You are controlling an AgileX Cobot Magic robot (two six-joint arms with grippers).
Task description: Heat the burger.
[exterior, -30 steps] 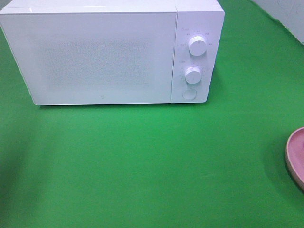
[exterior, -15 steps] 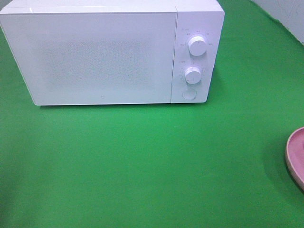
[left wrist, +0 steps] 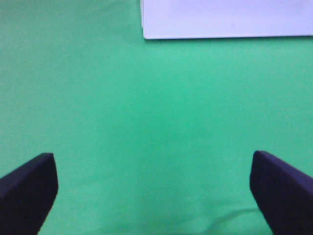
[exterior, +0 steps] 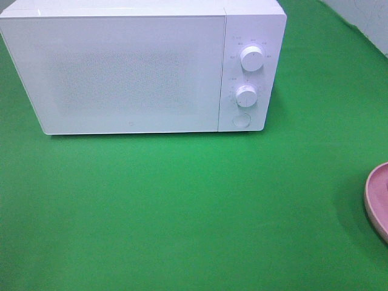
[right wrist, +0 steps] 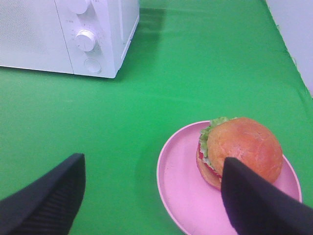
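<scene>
One burger (right wrist: 242, 148), one plate (right wrist: 186, 188), one microwave (exterior: 121, 66).

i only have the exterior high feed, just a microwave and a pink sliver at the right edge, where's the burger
Observer: The burger shows in the right wrist view, sitting on the pink plate, toward the plate's far side.
Operator: anything gripping it
Observer: No. The right pincer is open and empty, its fingers apart in front of the plate.
Operator: and the left one
Observer: The left pincer is open too, over bare green cloth, with only a lower corner of the microwave in its view.
</scene>
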